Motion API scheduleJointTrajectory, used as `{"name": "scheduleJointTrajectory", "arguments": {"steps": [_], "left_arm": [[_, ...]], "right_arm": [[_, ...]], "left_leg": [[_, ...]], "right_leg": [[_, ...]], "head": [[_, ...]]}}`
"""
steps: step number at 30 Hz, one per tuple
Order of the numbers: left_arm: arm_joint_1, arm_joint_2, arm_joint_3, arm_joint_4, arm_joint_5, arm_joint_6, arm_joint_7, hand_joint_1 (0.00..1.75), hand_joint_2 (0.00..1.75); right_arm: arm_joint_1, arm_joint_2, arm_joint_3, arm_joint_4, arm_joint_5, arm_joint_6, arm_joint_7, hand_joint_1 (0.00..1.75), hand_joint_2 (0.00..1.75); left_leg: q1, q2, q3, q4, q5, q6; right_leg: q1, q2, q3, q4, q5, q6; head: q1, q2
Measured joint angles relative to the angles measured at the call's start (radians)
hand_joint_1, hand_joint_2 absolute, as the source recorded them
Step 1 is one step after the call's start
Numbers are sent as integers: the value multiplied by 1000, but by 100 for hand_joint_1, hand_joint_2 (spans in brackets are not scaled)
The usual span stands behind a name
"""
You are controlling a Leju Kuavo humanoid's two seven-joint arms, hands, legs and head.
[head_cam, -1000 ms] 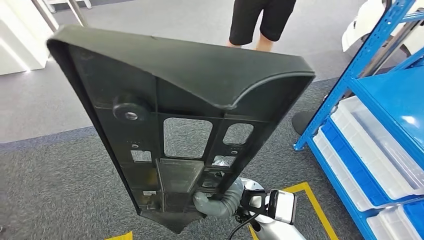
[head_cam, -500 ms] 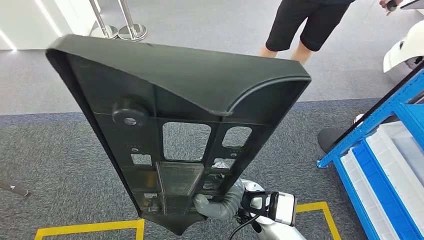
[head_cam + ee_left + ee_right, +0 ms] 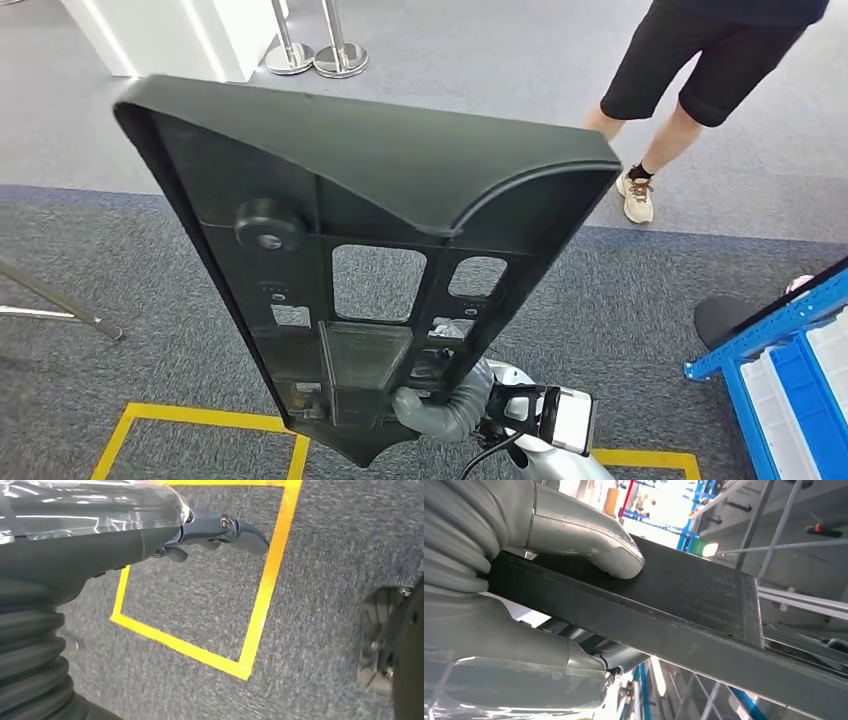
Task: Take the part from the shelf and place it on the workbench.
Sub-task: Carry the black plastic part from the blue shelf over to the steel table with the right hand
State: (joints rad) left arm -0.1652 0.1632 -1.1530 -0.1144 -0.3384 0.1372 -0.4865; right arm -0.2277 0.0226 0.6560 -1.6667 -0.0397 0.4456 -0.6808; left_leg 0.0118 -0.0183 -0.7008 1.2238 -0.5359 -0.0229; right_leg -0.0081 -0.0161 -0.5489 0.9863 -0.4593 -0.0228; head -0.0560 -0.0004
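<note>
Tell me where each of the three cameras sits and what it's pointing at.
Head view: high on the body, looking down at the black part, the carpet and a person's legs; right hand grips the part's lower end.
Left wrist view: behind the left hand, facing carpet and yellow tape.
Right wrist view: behind the right hand, thumb on the part.
Head and right wrist views share the part.

The part is a big black plastic panel, long and tapering, held up off the floor, standing tall with its wide end on top and narrow end at the bottom. The ribbed back shows rectangular cutouts, a round boss, and a curved lip along the top.
</note>
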Motion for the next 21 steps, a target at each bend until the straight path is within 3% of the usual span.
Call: {"name": "scheduleJointTrajectory", "arguments": {"steps": [1,2,3,4,5,7,8,10,11,13,14,16,17,18,19,21], "left_arm": [[0,0,-2,0,0,0,1,0,175],[1,-1,-3,0,0,0,1,0,175],[2,-1,-5,0,0,0,1,0,175],[3,-1,-5,0,0,1,0,0,175],[2,-1,-5,0,0,1,1,0,175],[0,-1,-5,0,0,2,0,0,175],[0,-1,-5,0,0,4,0,0,175],[3,-1,-6,0,0,5,0,0,175],[5,-1,-6,0,0,6,0,0,175],[5,-1,-8,0,0,7,3,0,175],[5,-1,-9,0,0,8,5,0,175],[5,-1,-11,0,0,7,8,0,175],[7,-1,-12,0,0,7,10,0,175],[10,-1,-12,0,0,7,11,0,175],[11,-2,-12,0,0,6,11,0,175],[11,-3,-12,0,0,5,8,0,175]], "right_arm": [[2,-1,0,0,-1,0,0,175,175],[4,-2,-1,1,-2,1,0,175,175],[5,-2,-1,1,-2,2,0,175,175],[6,-2,-1,1,-2,2,0,175,175],[6,-2,-1,1,-2,3,0,175,175],[6,-2,-1,1,-2,4,0,175,175],[5,-2,-1,1,-2,4,0,175,175],[5,-3,-1,1,-2,3,0,175,175],[4,-3,-1,1,-2,2,0,175,175],[4,-4,-1,1,-2,-1,0,175,175],[6,-5,-2,1,-3,-3,0,175,175],[11,-11,-4,2,-4,-5,0,175,175],[14,-13,-4,2,-5,-6,0,175,175],[15,-15,-5,2,-6,-6,0,175,175],[15,-16,-5,3,-8,-6,0,175,175],[15,-17,-5,3,-10,-7,0,175,175]], "left_leg": [[2,5,-25,53,-17,-4],[3,8,-32,70,-15,-6],[4,12,-17,45,6,-8],[4,23,17,-18,39,-7],[2,50,58,-96,67,-5],[-5,88,112,-199,96,10],[-10,95,118,-214,95,19],[-11,70,115,-216,98,33],[-9,59,117,-219,100,39],[-4,35,120,-226,106,50],[-4,23,119,-226,107,53],[-4,-5,118,-226,109,56],[-5,-20,118,-225,109,56],[-5,-35,118,-224,109,56],[-5,-50,120,-223,108,55],[-5,-79,119,-218,106,50]], "right_leg": [[1,-14,0,1,-1,0],[2,-28,0,1,-3,0],[2,-41,1,3,-5,1],[3,-54,3,4,-8,4],[3,-66,5,6,-11,7],[9,-86,9,11,-19,15],[12,-95,11,11,-21,19],[13,-114,14,11,-25,28],[11,-107,15,17,-33,34],[5,-57,-9,82,-78,44],[2,-24,-39,148,-113,47],[1,6,-108,284,-165,49],[1,9,-126,313,-164,49],[1,11,-124,299,-142,48],[0,19,-102,245,-103,46],[-4,65,-40,99,-31,39]], "head": [[0,0],[0,0],[0,0],[0,0],[0,0],[0,0],[0,0],[0,0],[0,0],[0,0],[0,0],[0,0],[0,0],[0,0],[0,0],[0,0]]}}
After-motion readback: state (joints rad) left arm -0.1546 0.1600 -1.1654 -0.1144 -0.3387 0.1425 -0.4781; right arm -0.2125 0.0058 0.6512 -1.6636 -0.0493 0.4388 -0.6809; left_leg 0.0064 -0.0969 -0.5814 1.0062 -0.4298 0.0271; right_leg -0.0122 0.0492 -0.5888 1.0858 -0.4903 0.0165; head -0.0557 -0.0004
